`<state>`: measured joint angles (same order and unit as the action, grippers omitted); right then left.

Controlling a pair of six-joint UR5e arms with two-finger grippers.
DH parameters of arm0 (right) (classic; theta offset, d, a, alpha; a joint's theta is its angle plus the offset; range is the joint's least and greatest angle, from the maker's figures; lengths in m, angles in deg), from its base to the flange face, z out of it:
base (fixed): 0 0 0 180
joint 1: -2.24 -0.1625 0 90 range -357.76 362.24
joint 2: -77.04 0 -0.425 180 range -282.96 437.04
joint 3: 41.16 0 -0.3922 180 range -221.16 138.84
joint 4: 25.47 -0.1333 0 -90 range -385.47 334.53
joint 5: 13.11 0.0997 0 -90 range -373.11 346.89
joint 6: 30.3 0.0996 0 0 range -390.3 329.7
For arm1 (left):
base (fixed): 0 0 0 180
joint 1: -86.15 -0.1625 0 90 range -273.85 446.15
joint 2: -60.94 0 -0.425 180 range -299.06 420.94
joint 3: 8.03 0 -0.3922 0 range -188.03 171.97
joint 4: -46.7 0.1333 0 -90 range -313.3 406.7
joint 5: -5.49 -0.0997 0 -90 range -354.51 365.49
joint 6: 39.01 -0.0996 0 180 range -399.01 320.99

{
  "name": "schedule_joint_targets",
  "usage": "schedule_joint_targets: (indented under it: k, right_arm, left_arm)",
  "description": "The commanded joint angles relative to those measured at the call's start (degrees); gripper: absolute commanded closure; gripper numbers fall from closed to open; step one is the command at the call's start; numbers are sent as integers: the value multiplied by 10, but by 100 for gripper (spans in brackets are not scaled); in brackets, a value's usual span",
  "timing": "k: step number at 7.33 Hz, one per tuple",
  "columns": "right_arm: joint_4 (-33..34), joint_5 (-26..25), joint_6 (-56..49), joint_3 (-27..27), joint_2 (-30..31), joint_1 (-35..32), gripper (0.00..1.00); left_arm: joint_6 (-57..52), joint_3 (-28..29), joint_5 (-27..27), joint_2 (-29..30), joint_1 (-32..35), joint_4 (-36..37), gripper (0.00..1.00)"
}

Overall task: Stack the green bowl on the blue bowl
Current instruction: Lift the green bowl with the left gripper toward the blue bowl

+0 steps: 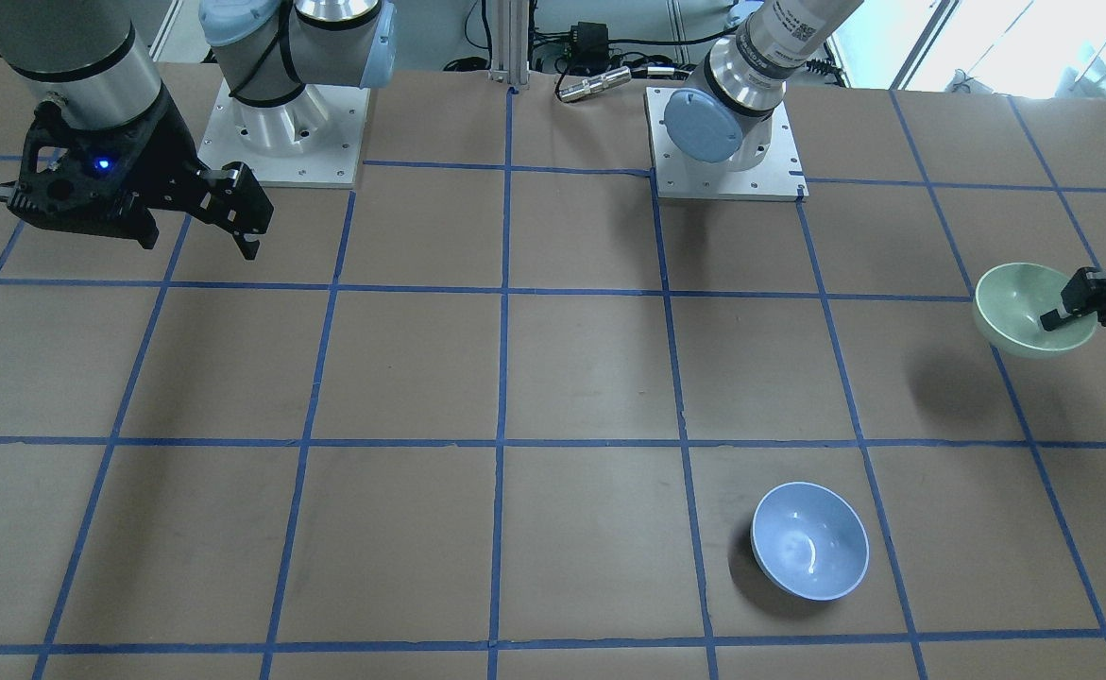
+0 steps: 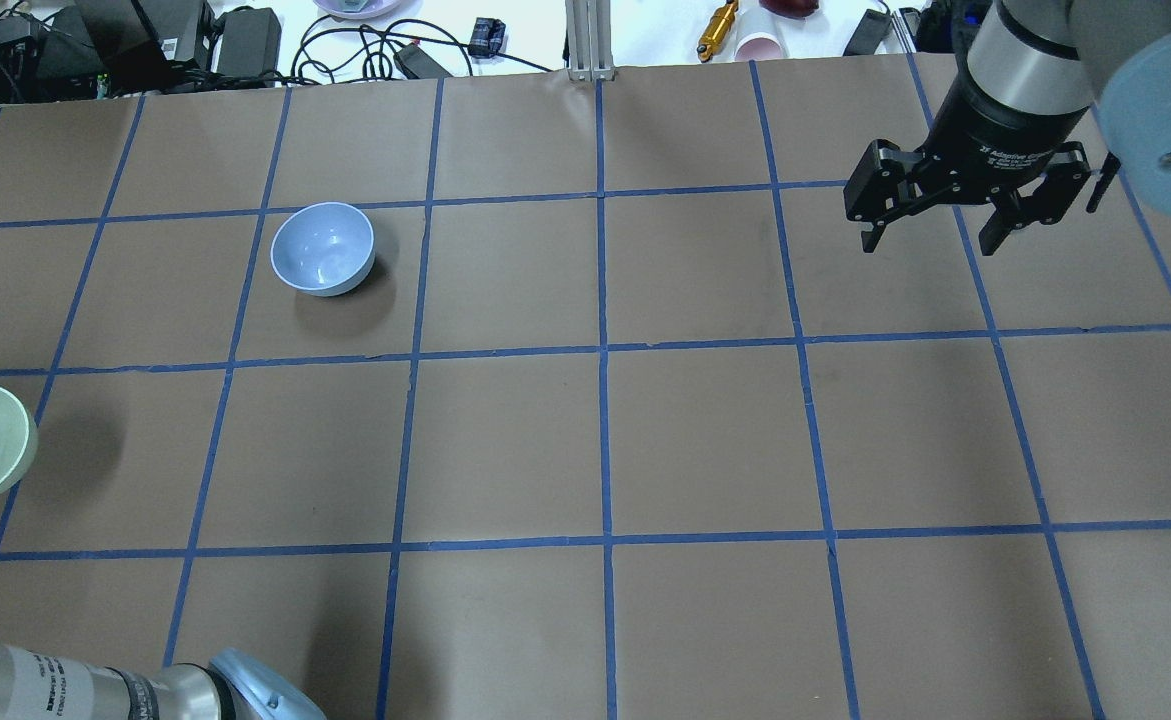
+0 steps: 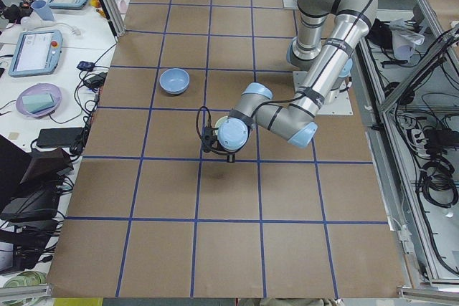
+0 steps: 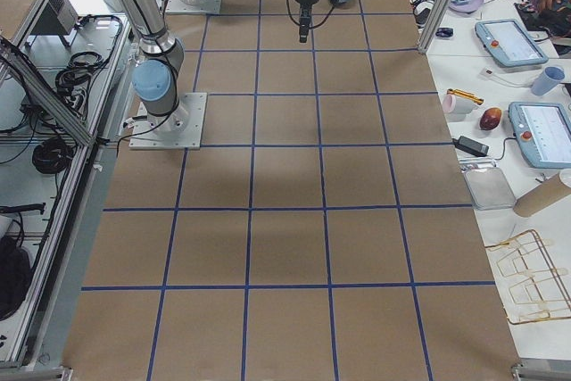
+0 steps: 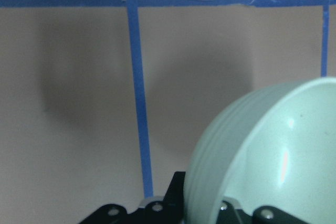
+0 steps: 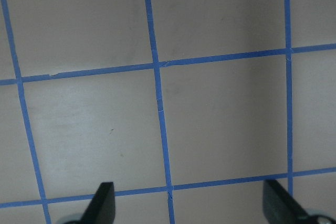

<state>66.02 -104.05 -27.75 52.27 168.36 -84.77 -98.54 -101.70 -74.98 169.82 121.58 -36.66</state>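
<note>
Robotics lab. Table (image 2: 705,440) wrapped in brown paper, marked off by blue tape grid (image 2: 603,400). Two industrial arms (image 3: 330,59) bolted to metal base plates (image 1: 335,156). Aluminium post (image 2: 585,40) at 12 o'clock in overhead view, black power brick (image 2: 245,35) at 11. In exterior right view: teach pendants (image 4: 510,42) on white bench at 2 o'clock, cable coil (image 4: 45,156) at 9.

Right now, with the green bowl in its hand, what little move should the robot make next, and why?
Probably swing the green bowl across until it is above the blue bowl. The left hand grips its rim, its shadow lies apart so it looks lifted, and the blue bowl sits empty some way off.
</note>
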Motion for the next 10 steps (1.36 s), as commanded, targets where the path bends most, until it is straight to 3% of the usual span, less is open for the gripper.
schedule_joint_targets:
  k: [1,6,10]
  right_arm:
    - [0,0,0,0,0,0,0]
    - [0,0,0,0,0,0,0]
    - [0,0,0,0,0,0,0]
  left_arm:
    - [97,44,28,-21,68,-58,100]
    - [270,49,111,-16,192,-54,100]
    - [369,50,173,27,250,47,100]
